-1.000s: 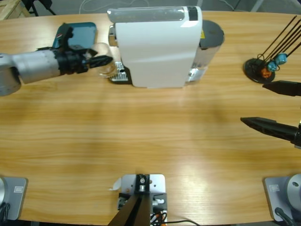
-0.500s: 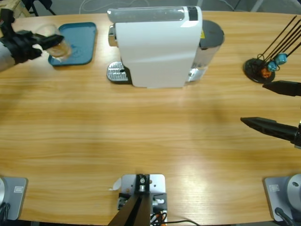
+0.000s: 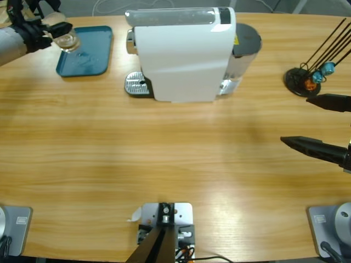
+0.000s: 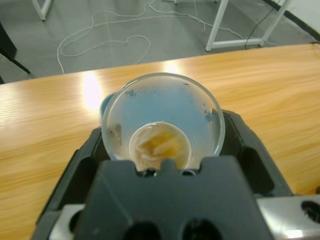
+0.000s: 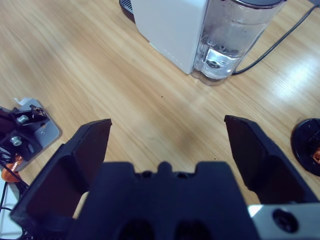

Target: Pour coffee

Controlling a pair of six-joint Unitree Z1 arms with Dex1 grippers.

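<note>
My left gripper is shut on a clear glass cup at the table's far left corner, over the upper left part of the blue tray. Seen from the left wrist, the cup sits between the black jaws, and a shallow pool of pale brown coffee lies at its bottom. The white coffee machine stands at the back middle, its drip grate bare. My right gripper hangs open at the right edge with nothing between its jaws.
A black pod stand with thin rods and blue and orange pods stands at the back right. The machine's water tank and its cable show in the right wrist view. Bare wooden tabletop spreads across the middle and front.
The left gripper carried the cup from the machine's drip grate leftwards and back to the tray's far left corner. The right arm stayed still.
</note>
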